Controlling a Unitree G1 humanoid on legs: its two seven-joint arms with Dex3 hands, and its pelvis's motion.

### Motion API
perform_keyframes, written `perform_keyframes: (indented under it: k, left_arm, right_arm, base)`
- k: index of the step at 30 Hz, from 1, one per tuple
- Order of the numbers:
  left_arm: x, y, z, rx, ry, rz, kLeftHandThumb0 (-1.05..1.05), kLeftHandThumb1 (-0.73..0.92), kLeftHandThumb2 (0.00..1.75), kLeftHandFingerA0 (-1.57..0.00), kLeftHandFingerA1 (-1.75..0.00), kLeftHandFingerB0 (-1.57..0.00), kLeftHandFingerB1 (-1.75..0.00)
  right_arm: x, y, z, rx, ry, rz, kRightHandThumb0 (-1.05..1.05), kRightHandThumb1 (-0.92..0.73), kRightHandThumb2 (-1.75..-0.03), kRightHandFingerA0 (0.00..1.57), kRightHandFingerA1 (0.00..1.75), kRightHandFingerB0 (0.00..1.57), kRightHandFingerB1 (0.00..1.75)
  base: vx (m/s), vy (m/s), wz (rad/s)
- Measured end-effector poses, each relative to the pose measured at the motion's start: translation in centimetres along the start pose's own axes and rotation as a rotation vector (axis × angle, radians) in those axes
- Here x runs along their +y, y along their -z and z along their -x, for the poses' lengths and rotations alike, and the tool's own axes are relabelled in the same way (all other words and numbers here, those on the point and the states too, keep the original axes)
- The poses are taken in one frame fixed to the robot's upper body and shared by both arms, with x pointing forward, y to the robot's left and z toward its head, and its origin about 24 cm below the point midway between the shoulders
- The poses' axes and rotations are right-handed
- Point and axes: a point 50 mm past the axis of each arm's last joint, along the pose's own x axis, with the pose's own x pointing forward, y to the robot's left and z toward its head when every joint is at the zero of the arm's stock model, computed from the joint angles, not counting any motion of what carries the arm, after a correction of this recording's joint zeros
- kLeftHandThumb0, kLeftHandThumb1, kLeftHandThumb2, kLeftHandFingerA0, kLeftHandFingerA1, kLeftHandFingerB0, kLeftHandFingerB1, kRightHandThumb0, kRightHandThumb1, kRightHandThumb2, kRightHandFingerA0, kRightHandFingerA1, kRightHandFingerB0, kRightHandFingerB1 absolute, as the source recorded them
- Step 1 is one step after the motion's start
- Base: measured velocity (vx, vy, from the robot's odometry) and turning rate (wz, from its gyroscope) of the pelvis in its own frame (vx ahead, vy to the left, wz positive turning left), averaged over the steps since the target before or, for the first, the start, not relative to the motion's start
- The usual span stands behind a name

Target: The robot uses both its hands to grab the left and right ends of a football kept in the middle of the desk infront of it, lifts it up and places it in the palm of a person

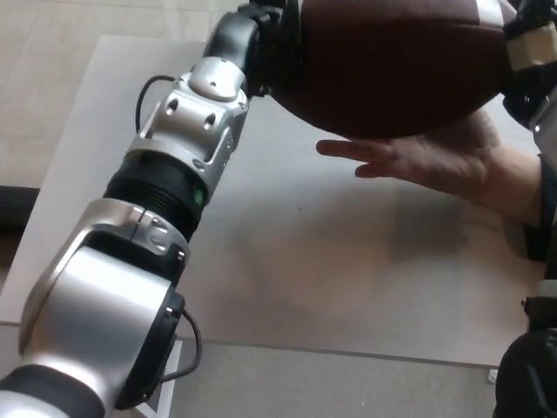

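A dark brown football (392, 65) fills the top of the head view, held between both of my hands. My left hand (271, 43) presses on its left end and my right hand (526, 52) on its right end. A person's open palm (444, 157) lies just under the ball, fingers pointing left, and the ball's underside seems to touch or nearly touch it. The top of the ball is cut off by the picture's edge.
The grey desk (287, 261) spreads below, with its near edge at the bottom and its left edge beside my left forearm (187, 165). A beige floor (52, 78) lies to the left. The person's dark sleeve (544, 209) shows at the right edge.
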Motion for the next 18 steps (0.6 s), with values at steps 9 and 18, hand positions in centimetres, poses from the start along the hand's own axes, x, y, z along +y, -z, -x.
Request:
perform_keyframes:
  k: [9,18]
  left_arm:
    - [-1.1,1.0,-0.2,0.044,0.019,-0.244,-0.63,0.55,0.89,-0.3,-0.77,-0.08,-0.54]
    - [-1.2,1.0,-0.3,0.059,0.025,-0.459,-0.79,0.77,0.63,-0.4,-0.98,-0.23,-0.46]
  right_arm:
    - [-1.5,1.0,-0.3,0.004,0.039,-0.073,-0.88,-0.9,-0.68,0.22,0.52,0.24,0.31]
    - [-2.2,1.9,-0.3,-0.001,0.057,-0.054,-0.88,-0.72,-1.1,0.32,0.76,0.1,0.4]
  base:
    - [0.0,0.0,0.0]
    - [0.0,0.0,0.0]
